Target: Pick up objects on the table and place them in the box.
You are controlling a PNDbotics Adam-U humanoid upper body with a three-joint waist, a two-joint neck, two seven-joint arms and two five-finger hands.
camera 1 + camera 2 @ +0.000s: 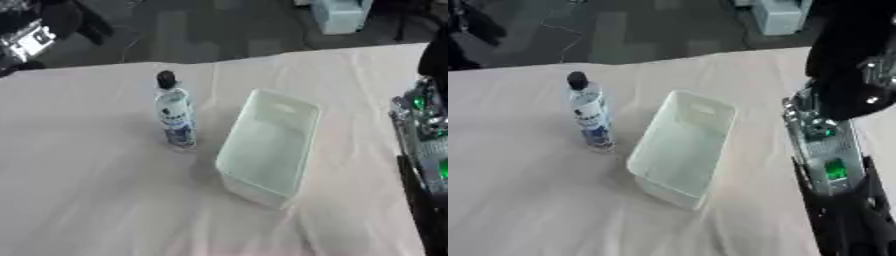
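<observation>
Box [262, 150] lengthwise away, bottle [175, 112] upright.

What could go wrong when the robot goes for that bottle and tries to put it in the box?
The bottle stands upright, tall and narrow, so a sideways touch may topple it. It stands close to the box, so a reach could nudge the box. The right arm, if used, would cross over the box.

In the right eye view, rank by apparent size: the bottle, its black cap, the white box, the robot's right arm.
1. Right arm, though nearness to the camera inflates it.
2. White box.
3. Bottle.
4. Black cap.
</observation>
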